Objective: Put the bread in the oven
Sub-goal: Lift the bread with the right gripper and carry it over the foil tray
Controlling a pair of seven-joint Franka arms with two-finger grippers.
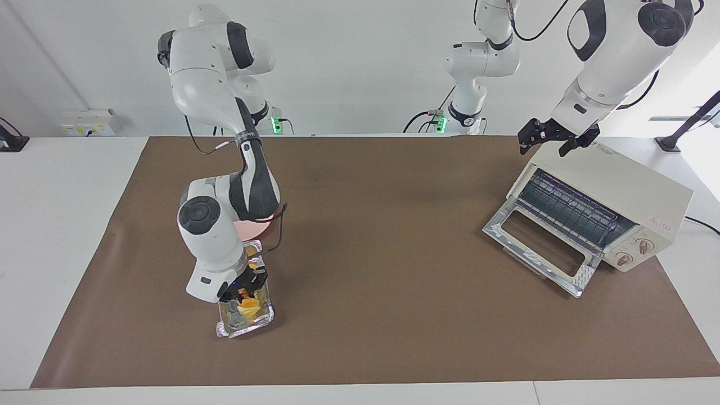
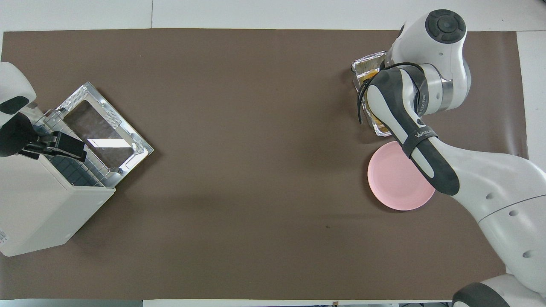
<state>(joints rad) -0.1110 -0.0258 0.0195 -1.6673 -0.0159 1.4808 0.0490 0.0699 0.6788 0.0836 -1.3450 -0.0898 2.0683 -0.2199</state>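
Facing view: bread (image 1: 248,304) lies in the foil tray (image 1: 245,326), directly under the right gripper (image 1: 246,289), whose finger state I cannot tell; open-fingered left gripper (image 1: 554,142) waits over the oven (image 1: 613,194).

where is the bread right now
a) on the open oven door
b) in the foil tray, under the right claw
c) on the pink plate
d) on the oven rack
b: in the facing view the bread sits inside the foil tray, right under the right claw; the pink plate is bare and the oven rack and door hold nothing.
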